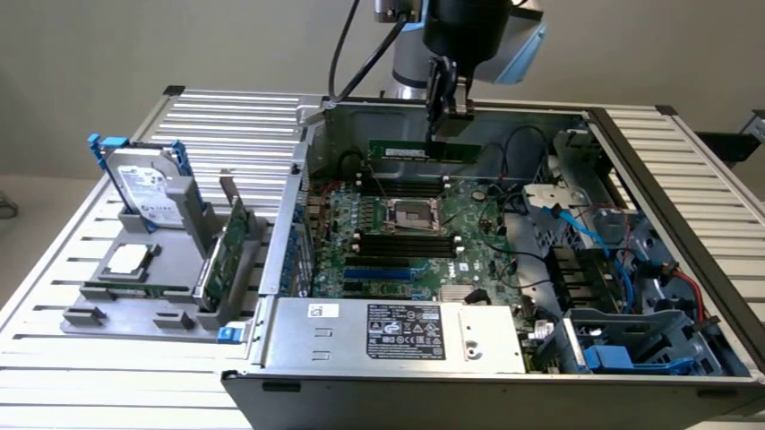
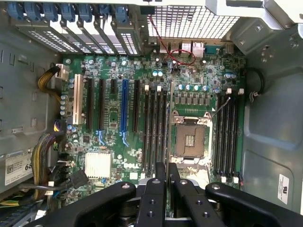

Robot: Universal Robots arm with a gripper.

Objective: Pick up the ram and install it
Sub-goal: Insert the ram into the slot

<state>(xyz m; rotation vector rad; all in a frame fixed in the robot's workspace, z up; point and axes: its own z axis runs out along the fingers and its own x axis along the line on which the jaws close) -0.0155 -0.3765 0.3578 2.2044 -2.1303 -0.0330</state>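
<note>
My gripper (image 1: 445, 127) is clenched on the ram (image 1: 424, 150), the narrow green stick pinched between my two fingers (image 2: 155, 189) nearer its end on the exterior view's right, so most of its length reaches out toward that view's left. The ram is off the table and hangs in the air inside the open computer case (image 1: 669, 179), close to the far wall and above the motherboard (image 1: 478, 260), touching nothing but me. Its long axis runs level, from the exterior view's left to right, and its lower edge faces the board. That matches the lie of the black memory slots (image 1: 407, 244) on either side of the CPU socket (image 1: 418, 215), so I judge the stick to be roughly parallel to them rather than crossed. The slots lie below the ram and nearer the exterior camera. In the wrist view I look straight down past my fingers at the slot bank (image 2: 156, 127), which runs away from them lengthwise beside the socket. My arm comes down from above the case, wrist pointing almost straight down, fingers vertical. The ram is not yet seated in any slot. Outside the case, the hard drive (image 1: 150, 184) and the expansion card (image 1: 233, 242) stand in their holder.
</note>
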